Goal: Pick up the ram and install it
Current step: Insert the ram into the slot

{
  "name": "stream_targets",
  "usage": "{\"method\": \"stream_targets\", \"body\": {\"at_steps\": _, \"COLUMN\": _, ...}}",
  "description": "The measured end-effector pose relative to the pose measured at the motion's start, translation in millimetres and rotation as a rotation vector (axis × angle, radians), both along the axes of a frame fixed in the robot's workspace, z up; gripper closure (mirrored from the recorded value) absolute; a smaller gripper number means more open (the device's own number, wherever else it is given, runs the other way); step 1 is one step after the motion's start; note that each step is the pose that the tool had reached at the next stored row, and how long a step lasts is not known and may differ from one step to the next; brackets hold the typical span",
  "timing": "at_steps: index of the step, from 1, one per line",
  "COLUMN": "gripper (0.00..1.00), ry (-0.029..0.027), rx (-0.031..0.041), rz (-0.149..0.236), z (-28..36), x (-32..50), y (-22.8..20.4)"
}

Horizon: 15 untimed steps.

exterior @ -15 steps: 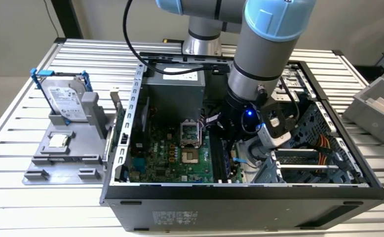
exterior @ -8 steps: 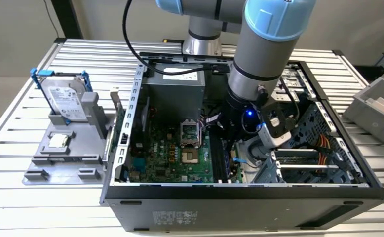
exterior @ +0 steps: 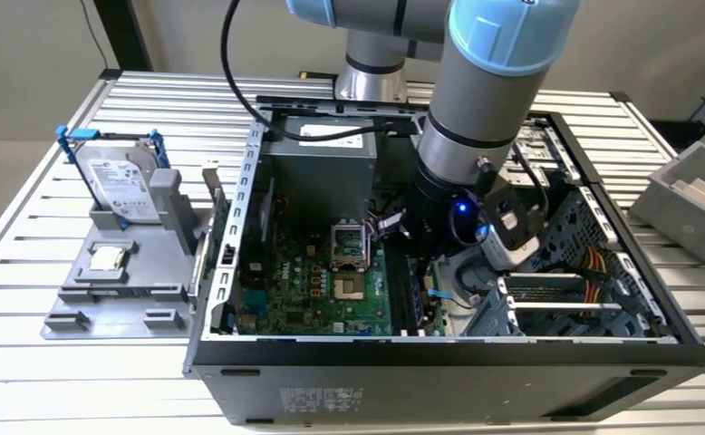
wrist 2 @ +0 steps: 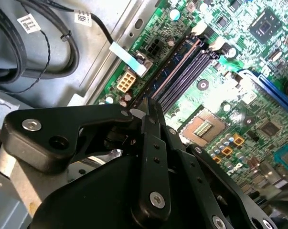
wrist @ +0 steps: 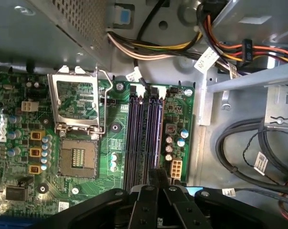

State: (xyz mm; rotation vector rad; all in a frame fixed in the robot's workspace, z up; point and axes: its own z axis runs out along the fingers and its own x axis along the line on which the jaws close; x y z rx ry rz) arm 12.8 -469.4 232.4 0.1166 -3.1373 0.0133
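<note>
observed from beside the desk [exterior: 62, 381]: the arm [exterior: 486, 109] reaches down into the open computer case [exterior: 449, 349], so the wrist stands over the motherboard. all positions below are given relative to the processor socket [wrist: 77, 157].

the hand [wrist: 158, 175] hangs over the bank of long black memory slots [wrist: 136, 138] that runs just beside the socket. in both wrist views its fingers [wrist 2: 146, 112] are drawn together with almost no gap. a thin dark strip runs out from between them along the slot farthest from the socket. i judge that strip to be the ram [wrist 2: 158, 76], gripped by its flat faces and seen edge-on in the first wrist view [wrist: 158, 138].

the stick lies parallel to the slots and in line with the outermost one. this is presumably so that its lower edge meets the slot along the whole length. i cannot tell whether it is fully seated, as the white latches [wrist: 155, 90] at the far end of the bank give no clear sign.

well away from the socket, outside the case, a grey fixture [exterior: 111, 299] rests on the desk. it carries a hard drive [exterior: 123, 186] in a blue frame and a small square chip [exterior: 107, 259]. both appear untouched and the hand is nowhere near them.
</note>
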Motion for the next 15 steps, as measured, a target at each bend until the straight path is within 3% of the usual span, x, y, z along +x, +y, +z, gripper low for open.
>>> {"method": "stream_targets", "body": {"at_steps": 11, "gripper": 1.0, "ry": -0.0001, "rx": 0.0002, "rz": 0.096, "z": 2.5, "x": 0.0, "y": 0.2}}
{"method": "stream_targets", "body": {"at_steps": 15, "gripper": 1.0, "ry": -0.0006, "rx": 0.0, "rz": 0.147, "z": 3.5, "x": 0.0, "y": 0.2}}
